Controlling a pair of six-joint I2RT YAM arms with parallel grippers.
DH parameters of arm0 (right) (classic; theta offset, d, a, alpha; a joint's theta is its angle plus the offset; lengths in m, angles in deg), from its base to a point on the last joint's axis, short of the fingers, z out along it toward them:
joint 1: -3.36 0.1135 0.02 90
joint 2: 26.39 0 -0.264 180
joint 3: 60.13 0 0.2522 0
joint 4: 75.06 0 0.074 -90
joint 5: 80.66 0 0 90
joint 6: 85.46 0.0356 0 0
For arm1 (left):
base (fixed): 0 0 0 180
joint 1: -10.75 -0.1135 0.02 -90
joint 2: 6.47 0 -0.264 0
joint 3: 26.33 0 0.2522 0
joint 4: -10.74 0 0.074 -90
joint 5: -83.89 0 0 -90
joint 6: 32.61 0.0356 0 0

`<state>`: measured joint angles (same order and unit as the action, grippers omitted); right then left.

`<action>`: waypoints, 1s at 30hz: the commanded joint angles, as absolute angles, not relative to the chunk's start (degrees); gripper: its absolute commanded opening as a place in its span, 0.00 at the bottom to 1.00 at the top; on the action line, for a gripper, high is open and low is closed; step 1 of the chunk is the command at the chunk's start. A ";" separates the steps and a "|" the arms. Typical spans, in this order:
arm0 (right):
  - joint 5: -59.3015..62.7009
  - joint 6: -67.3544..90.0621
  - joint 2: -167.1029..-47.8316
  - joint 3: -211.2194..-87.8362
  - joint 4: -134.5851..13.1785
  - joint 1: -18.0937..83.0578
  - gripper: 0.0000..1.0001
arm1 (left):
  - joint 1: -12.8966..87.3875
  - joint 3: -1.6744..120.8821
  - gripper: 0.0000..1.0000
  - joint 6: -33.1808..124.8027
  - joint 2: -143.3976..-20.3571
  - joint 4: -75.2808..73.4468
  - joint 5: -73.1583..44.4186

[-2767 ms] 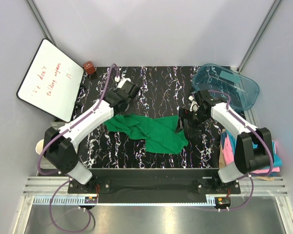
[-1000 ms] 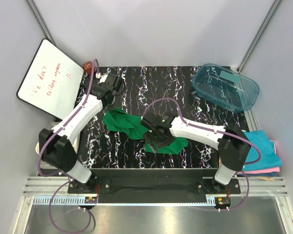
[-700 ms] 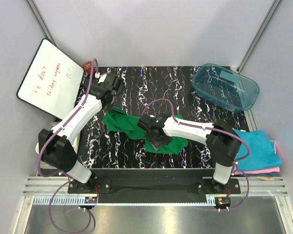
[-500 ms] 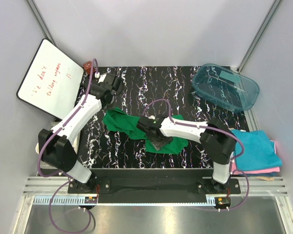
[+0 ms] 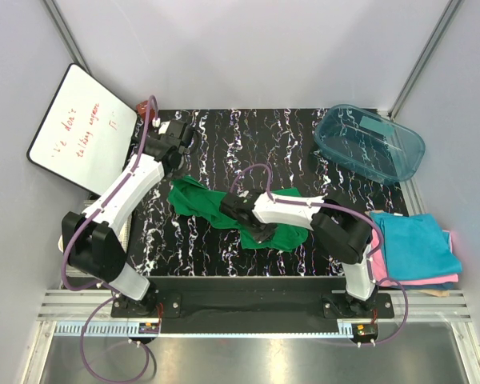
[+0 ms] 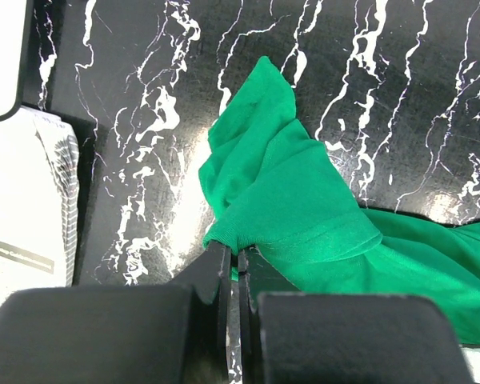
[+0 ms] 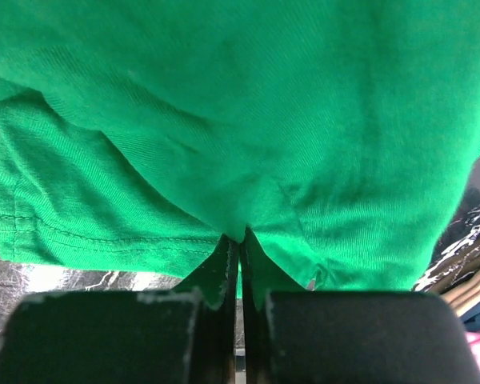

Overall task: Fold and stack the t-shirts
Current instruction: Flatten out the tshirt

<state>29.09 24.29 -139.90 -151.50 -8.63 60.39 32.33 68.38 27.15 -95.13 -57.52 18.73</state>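
Closing within the last second, your right fingers (image 7: 238, 240) now pinch the near hem of the green shirt (image 5: 196, 200), which lies crumpled mid counter (image 5: 264, 136). Your left fingers (image 6: 234, 256) stay clamped on its left end. With both ends held, folding can likely start.

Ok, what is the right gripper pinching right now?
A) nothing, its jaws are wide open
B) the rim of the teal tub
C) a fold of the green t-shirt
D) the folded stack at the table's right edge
C: the right wrist view shows the right gripper with its jaws pressed together on a fold of the green t-shirt.
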 commanded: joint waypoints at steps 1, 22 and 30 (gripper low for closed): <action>32.72 25.54 -138.10 -154.57 -7.78 60.57 0.00 | 31.75 69.96 0.00 28.65 -94.10 -56.98 18.94; 26.14 21.94 -139.07 -160.29 -5.57 60.48 0.31 | 31.49 70.93 0.00 29.09 -96.29 -56.63 18.94; 17.88 19.22 -139.67 -161.08 -9.26 60.66 0.32 | 31.49 71.02 0.00 29.44 -96.56 -56.63 19.20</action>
<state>23.25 21.21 -140.43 -158.43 -6.45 60.37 31.81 68.43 28.51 -96.60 -57.46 18.73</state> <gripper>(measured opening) 0.318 0.022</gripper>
